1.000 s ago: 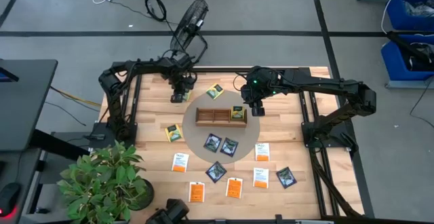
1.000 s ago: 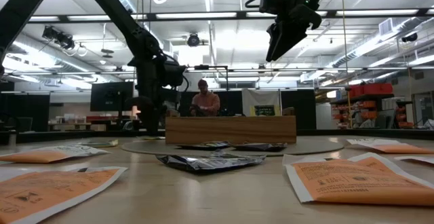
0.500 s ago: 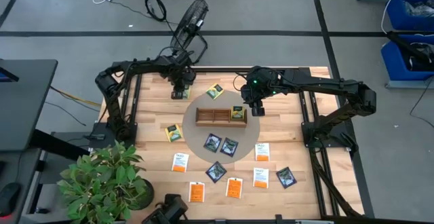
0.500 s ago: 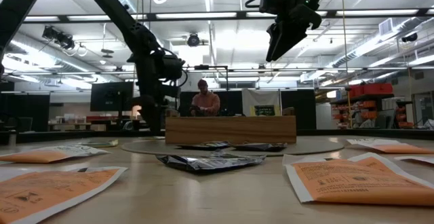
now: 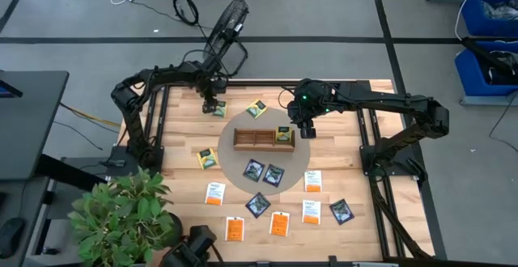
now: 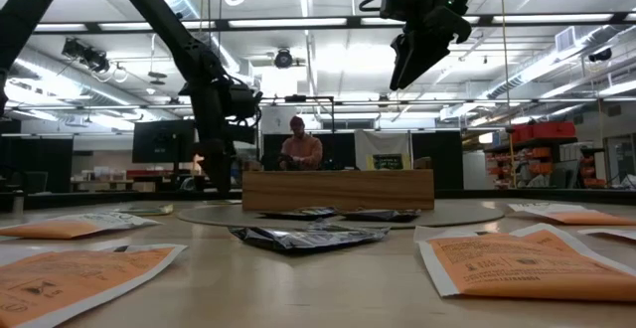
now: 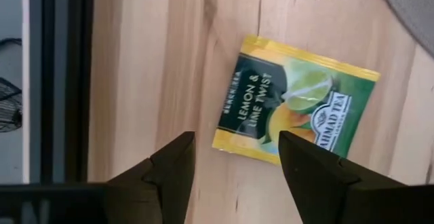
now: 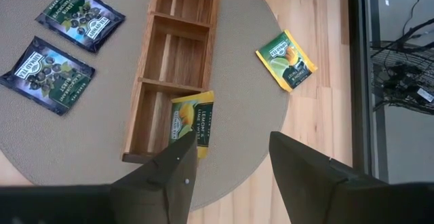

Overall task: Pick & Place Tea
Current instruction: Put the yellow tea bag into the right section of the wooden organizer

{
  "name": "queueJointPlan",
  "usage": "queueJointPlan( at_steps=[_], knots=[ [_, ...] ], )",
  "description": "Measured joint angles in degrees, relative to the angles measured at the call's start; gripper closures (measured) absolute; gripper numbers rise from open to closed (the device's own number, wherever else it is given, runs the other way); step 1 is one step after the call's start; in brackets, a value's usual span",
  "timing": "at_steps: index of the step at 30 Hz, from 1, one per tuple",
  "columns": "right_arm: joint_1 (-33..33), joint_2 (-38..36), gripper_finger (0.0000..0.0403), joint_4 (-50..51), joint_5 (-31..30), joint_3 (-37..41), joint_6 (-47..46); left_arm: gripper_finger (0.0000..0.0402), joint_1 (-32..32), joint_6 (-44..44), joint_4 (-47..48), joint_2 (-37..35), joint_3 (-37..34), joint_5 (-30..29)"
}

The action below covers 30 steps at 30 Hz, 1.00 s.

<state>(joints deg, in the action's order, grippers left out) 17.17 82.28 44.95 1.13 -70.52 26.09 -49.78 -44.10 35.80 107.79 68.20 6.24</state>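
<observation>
The left hand (image 7: 234, 159) hovers open and empty over a yellow-green tea packet (image 7: 293, 102) on the table (image 5: 162, 150), poised to grip; the right hand (image 8: 227, 159), open and empty, hangs above the wooden tray (image 8: 173, 68), where one packet (image 8: 192, 121) lies propped on the wall of the end compartment.

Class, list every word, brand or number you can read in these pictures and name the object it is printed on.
"BLACK TEA", "LEMON & LIME TWIST" and "AHMAD TEA": on the yellow-green tea packet lying on the wooden table, ahead of the left gripper.
"LEMON & LIME": on the yellow-green packet in the tray's end compartment, below the right gripper.
Print on the dark blue packets and orange packets: too small or blurred to read.
</observation>
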Motion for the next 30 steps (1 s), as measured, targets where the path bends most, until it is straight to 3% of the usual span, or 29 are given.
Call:
queueJointPlan(
  at_steps=[13,22,26,30],
  knots=[
    [0.0,0.0,0.0209,-0.5,0.6,0.0,-0.1,0.0184,1.2,5.7,-1.9,3.2,0.2,-3.2],
    [0.0,0.0,0.0209,-0.8,1.5,0.0,0.1,0.0189,1.0,6.5,-1.3,5.7,0.4,0.5],
    [0.0,0.0,0.0209,-0.8,1.5,0.0,0.1,0.0219,1.0,7.9,-1.2,6.5,0.4,1.5],
    [0.0,0.0,0.0209,-0.8,1.5,0.0,0.1,0.0281,1.1,7.7,-1.3,6.5,0.4,1.4]
  ],
)
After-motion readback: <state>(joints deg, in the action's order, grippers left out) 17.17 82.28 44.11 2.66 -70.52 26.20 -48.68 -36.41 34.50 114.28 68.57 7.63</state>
